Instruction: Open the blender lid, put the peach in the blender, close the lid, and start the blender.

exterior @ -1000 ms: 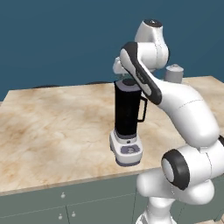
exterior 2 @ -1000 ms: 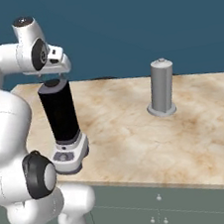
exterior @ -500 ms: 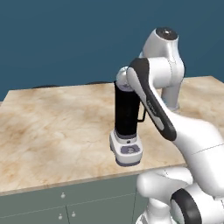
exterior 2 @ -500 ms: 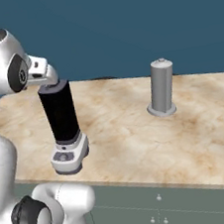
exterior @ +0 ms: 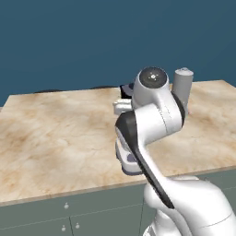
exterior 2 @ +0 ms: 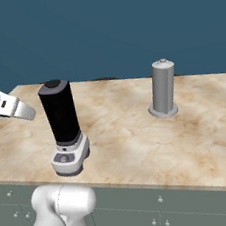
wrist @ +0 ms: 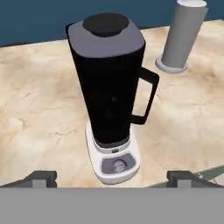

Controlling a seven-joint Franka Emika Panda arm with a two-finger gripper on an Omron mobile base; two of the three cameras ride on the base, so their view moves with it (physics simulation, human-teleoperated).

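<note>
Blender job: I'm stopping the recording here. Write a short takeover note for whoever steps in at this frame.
Gripper: open, holding nothing; in the hand view its tips sit wide apart, back from the blender and looking down at it.
Blender: upright on the counter, handle toward the grey cylinder, button panel facing the counter's front edge.
Blender lid: on the jar, closed.
Peach: I can't make it out in these views; it's in the blender.
Done: the peach is in the blender and the lid is closed again.
Left: press start.
</note>
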